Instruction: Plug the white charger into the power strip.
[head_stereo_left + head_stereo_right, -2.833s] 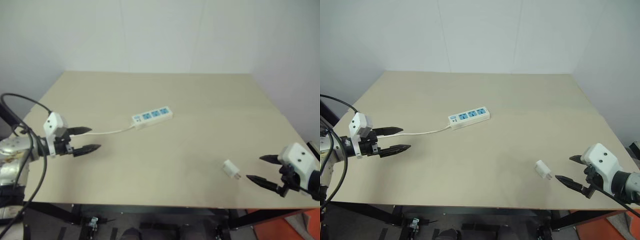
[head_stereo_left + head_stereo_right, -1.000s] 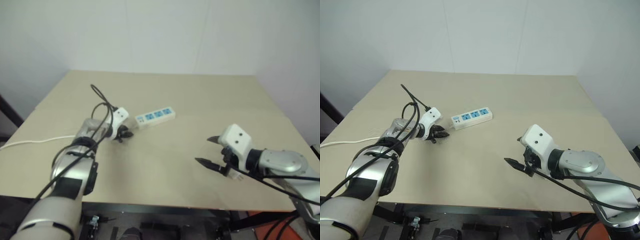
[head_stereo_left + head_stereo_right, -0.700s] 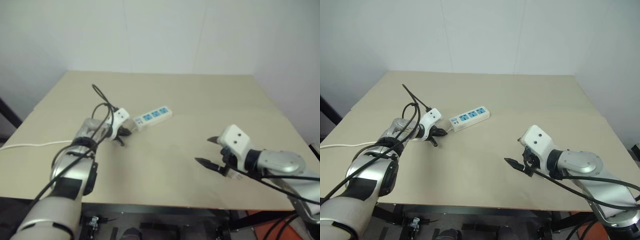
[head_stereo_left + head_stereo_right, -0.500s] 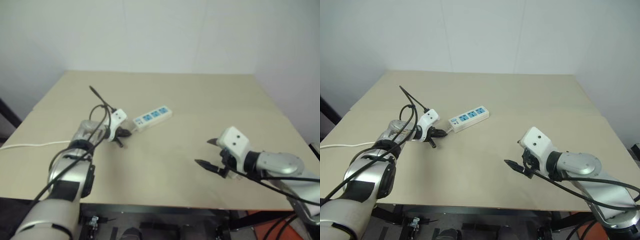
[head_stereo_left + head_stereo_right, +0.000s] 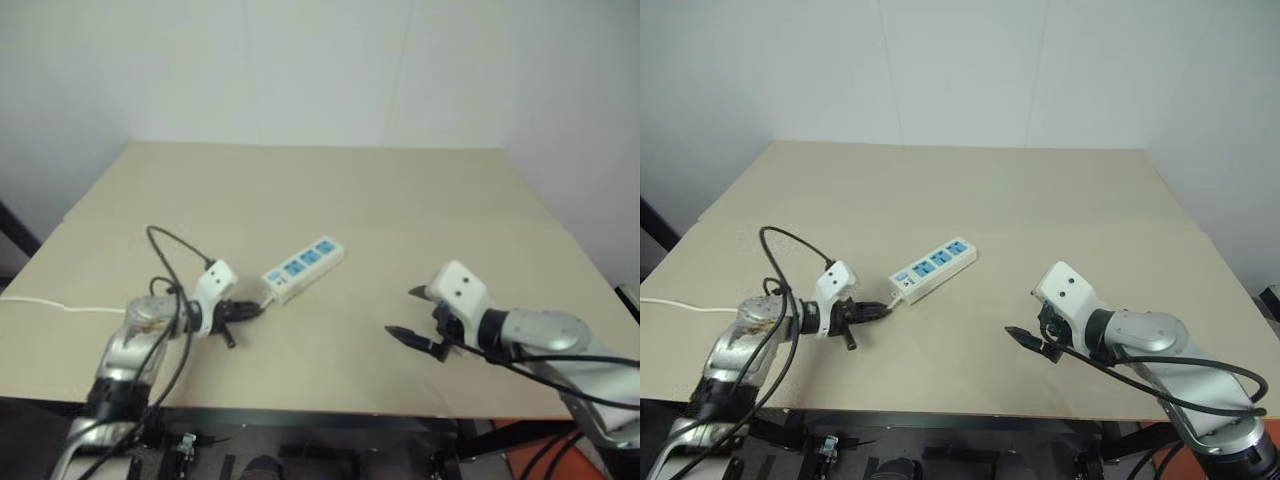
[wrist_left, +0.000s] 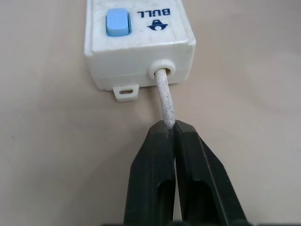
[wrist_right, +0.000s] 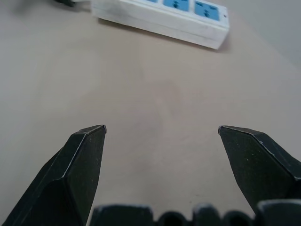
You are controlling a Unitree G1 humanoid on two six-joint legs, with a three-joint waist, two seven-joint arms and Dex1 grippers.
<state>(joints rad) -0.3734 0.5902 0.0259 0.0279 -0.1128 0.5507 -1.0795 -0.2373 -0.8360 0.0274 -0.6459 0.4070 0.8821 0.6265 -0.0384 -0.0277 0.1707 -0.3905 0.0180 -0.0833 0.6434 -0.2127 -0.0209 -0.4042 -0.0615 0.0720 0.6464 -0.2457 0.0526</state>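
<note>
The power strip [image 5: 303,268] is angled far-right – its cord [image 6: 165,101] pinched by the left gripper [image 6: 171,129]; the right gripper [image 5: 1032,331], spread wide, is empty.

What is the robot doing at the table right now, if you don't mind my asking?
The left pincer is shut on the thin white cord just where it leaves the power strip, which lies on the table. The right pincer hangs open over bare tabletop nearer the front edge, pointed toward the strip. Nothing is plugged into the strip's blue outlets.
</note>
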